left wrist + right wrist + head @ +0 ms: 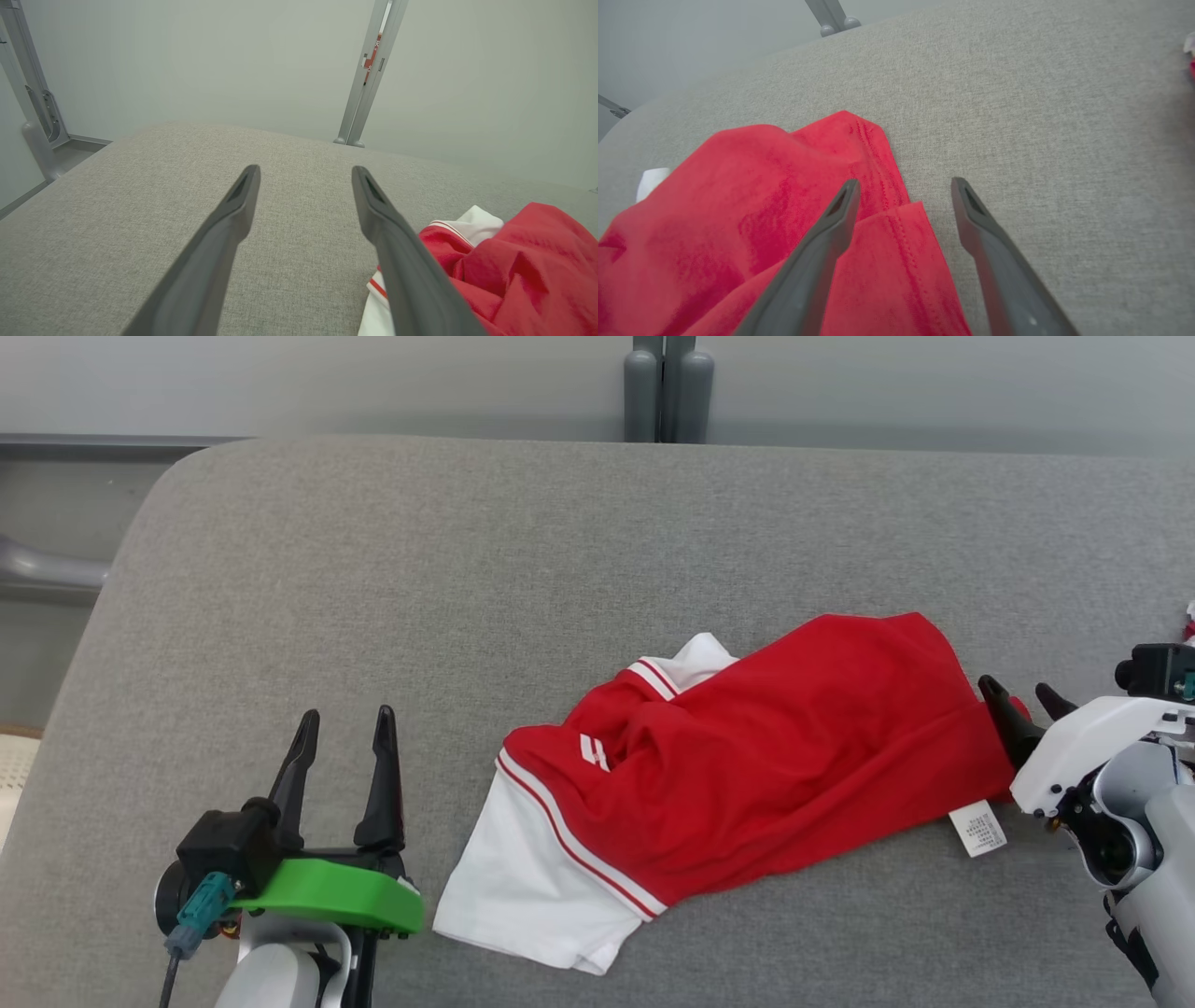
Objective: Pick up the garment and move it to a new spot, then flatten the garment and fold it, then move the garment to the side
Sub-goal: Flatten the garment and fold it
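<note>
A red garment (766, 765) with white sleeves and red-and-white trim lies crumpled on the grey cushioned surface (523, 560), right of centre. Its white care label (977, 828) sticks out at the right hem. My right gripper (1024, 694) stands open at the garment's right edge, with a fold of red hem (901, 261) lying between and under its fingers (817, 252). To the left of the white sleeve (523, 887), my left gripper (345, 721) is open and empty; the garment (514, 266) shows just right of its fingers (397, 247).
The grey surface ends in a rounded corner at the far left, with a grey rail (47, 569) beyond it. A grey post (667, 387) stands behind the far edge. The edge of a red-and-white object (1190, 51) shows at the far right.
</note>
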{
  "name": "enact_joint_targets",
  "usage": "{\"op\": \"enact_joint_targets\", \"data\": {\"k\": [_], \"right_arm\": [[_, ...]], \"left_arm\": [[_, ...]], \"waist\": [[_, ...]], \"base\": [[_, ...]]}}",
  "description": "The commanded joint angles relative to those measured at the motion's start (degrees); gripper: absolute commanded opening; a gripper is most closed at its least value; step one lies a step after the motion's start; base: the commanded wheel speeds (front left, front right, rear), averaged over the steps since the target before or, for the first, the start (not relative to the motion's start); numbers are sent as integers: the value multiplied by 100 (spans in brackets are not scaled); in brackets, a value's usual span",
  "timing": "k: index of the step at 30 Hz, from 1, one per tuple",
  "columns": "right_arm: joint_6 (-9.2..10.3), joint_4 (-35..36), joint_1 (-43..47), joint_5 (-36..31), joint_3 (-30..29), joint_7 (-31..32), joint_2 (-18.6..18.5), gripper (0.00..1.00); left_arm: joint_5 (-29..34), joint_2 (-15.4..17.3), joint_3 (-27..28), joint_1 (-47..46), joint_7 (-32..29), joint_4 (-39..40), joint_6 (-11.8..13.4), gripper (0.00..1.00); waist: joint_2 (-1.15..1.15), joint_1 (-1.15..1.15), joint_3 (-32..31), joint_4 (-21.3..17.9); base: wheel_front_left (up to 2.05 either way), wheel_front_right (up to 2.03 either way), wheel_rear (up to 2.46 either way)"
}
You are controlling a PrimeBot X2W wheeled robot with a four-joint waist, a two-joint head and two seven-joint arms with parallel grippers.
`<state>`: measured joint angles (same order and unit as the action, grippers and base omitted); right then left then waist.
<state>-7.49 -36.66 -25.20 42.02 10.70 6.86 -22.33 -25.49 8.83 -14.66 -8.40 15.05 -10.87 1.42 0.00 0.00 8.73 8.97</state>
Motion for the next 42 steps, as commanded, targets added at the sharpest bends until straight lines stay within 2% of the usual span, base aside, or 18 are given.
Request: {"op": "enact_joint_targets", "data": {"k": [1, 7, 11, 16, 22, 30, 42], "right_arm": [[-1, 54, 55, -2, -4, -95, -70, 100], [-1, 567, 297, -222, -136, -521, -168, 100], [-2, 1232, 459, -672, -343, -1228, -126, 100], [-2, 2006, 896, -1239, -574, -1959, 201, 100], [-2, 2663, 1670, -1507, -597, -2177, 644, 100], [-2, 2809, 2463, -1664, -608, -2207, 843, 100], [-2, 2659, 2484, -1814, -813, -2209, 885, 100]], "left_arm": [[24, 8, 33, 6, 16, 3, -29, 100], [36, 51, 147, 136, 16, 53, 0, 100], [57, 100, 308, 270, 16, 184, 59, 100], [109, 103, 509, 465, 17, 380, 80, 100], [252, -4, 715, 694, 16, 474, -25, 100], [482, -209, 922, 1006, 16, 602, -203, 100], [663, -379, 1066, 977, 16, 486, -435, 100]], "waist": [[0, 0, -142, -154], [0, 0, -355, -488], [0, 0, -472, -737], [0, 0, -633, -934], [0, 0, -800, -967], [0, 0, -849, -860], [0, 0, -897, -774]], "base": [[0, 0, 0], [0, 0, 0], [0, 0, 0], [0, 0, 0], [0, 0, 0], [0, 0, 0], [0, 0, 0]]}}
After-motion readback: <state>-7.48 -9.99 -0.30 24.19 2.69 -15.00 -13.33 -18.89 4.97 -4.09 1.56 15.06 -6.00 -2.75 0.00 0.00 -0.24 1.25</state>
